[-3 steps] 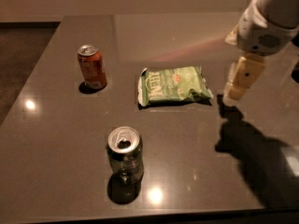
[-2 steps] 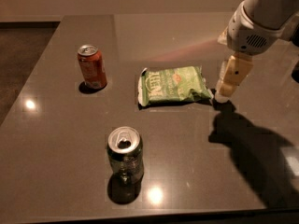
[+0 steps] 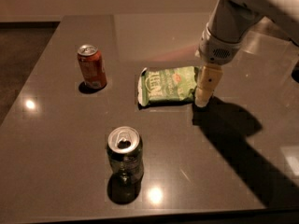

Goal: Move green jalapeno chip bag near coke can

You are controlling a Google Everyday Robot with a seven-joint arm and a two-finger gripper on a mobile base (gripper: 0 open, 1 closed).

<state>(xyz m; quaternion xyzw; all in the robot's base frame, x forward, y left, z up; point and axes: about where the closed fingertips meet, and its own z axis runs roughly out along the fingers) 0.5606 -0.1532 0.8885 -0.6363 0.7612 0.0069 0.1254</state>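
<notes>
tool (image 3: 203,101) moved left, now beside the green jalapeno chip bag (image 3: 167,84).

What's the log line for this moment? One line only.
gripper: image-right edge of green jalapeno chip bag | bag: flat, apart from coke can | task: pending

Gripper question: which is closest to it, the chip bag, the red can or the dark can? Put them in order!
1. The green jalapeno chip bag, centre, right beside the gripper, which is at its right edge.
2. The coke can, far left, and the dark can, front: both are well away and too close to call.
</notes>
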